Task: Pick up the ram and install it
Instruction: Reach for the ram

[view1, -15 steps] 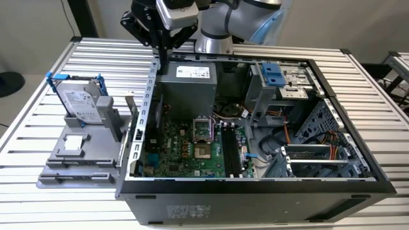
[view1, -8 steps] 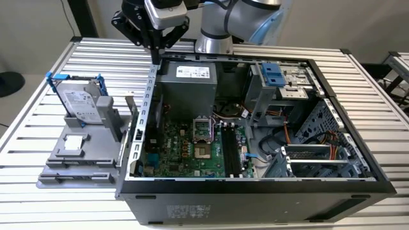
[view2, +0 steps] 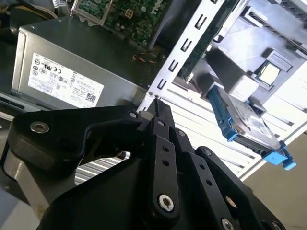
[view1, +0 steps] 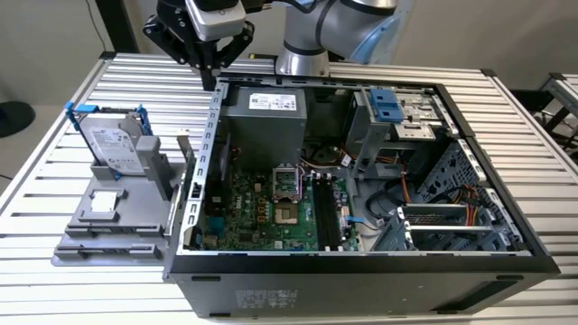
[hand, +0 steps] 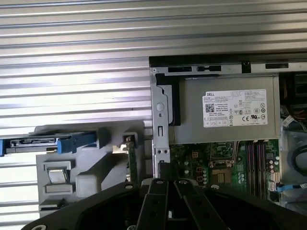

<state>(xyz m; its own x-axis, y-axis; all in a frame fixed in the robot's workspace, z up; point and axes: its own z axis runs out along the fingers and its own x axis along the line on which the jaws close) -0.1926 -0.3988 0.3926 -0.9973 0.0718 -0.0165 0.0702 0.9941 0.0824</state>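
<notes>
"Where is the ram (hand: 131, 165)?"
"Standing in the grey holder (hand: 91, 163), just beside the computer case (view1: 361, 261), on the exterior view's left."
"And the gripper (view1: 210, 82)?"
"Pinched closed, empty, over the case's far corner."

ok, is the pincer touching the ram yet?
Apart. In the first wrist view the ram stands in the grey holder, with a gap between it and the pincer.

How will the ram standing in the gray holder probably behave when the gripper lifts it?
The ram looks thin and flat, so probably light and stiff, yet fragile. Standing on edge in the gray holder, it may tilt if pushed sideways.
</notes>
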